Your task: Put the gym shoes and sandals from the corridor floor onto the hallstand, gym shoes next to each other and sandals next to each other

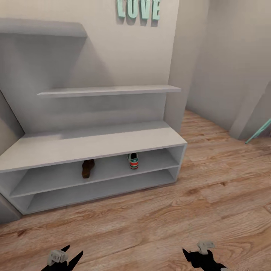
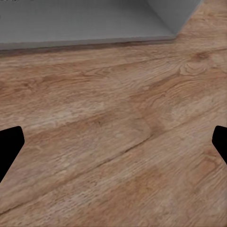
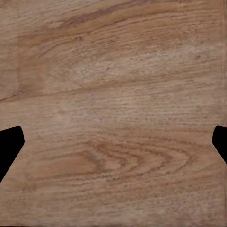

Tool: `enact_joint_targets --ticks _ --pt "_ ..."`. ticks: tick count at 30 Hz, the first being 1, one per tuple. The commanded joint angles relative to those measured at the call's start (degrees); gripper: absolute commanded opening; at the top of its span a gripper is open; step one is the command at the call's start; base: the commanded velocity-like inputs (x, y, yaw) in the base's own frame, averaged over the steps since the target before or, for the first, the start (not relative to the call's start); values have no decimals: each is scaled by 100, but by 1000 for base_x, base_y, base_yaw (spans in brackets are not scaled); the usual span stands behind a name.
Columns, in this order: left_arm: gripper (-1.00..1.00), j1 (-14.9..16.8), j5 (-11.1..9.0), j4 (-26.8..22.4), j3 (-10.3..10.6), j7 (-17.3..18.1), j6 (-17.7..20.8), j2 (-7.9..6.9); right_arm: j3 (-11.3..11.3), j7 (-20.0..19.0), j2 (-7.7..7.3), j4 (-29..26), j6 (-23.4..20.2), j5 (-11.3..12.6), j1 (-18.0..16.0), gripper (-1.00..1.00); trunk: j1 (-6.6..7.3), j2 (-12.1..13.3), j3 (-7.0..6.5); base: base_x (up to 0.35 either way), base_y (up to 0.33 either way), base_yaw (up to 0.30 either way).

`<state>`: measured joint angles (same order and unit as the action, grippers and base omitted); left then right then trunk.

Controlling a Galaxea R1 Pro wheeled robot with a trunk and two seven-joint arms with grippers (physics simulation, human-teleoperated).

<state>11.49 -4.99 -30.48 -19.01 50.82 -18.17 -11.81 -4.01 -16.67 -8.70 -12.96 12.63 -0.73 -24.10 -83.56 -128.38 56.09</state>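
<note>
Both spread wide and holding nothing, the left gripper (image 1: 64, 258) and right gripper (image 1: 201, 254) hang over the corridor floor (image 1: 158, 222), beyond which the hallstand (image 1: 94, 146) keeps one sandal (image 1: 87, 168) and one gym shoe (image 1: 133, 160), well apart, on its upper shelf.

— What is placed where on the hallstand (image 1: 94, 145)?

— One sandal (image 1: 87, 168) and one gym shoe (image 1: 132, 160) are set on its upper open shelf, the sandal to the left, the shoe well apart to the right.

— And above?

— Two wall shelves are staggered behind the tabletop, with the letters (image 1: 138, 9) mounted higher still.

— Before it?

— The corridor floor (image 1: 158, 222) is spread in front and to the right.
</note>
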Motion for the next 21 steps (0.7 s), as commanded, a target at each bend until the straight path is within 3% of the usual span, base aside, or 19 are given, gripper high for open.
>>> enact_joint_targets --ticks 1,2,5,6,16,21 --pt "100 3 -15 8 -13 -42 -11 24 -44 -41 2 9 33 -7 13 100 1 -2 -3 0 0 -224" --pt "100 1 -12 30 -11 -400 -18 112 -44 -40 13 64 85 -5 53 100 1 -2 -10 0 0 -224" --pt "100 -4 4 142 -5 -884 -30 221 -45 -39 37 222 211 1 71 100 1 -2 -31 0 0 -224" --pt "100 -6 9 253 -2 -1156 -40 285 -47 -39 49 341 474 4 77 100 -21 -42 -20 0 0 -224" --pt "100 -6 -11 340 -4 -1374 -44 312 -47 -39 69 506 750 11 82 100 -241 -443 92 0 0 -228" --pt "100 -6 24 348 7 -1752 -54 318 -48 -39 80 521 772 12 81 100 -350 -644 152 0 0 -244"
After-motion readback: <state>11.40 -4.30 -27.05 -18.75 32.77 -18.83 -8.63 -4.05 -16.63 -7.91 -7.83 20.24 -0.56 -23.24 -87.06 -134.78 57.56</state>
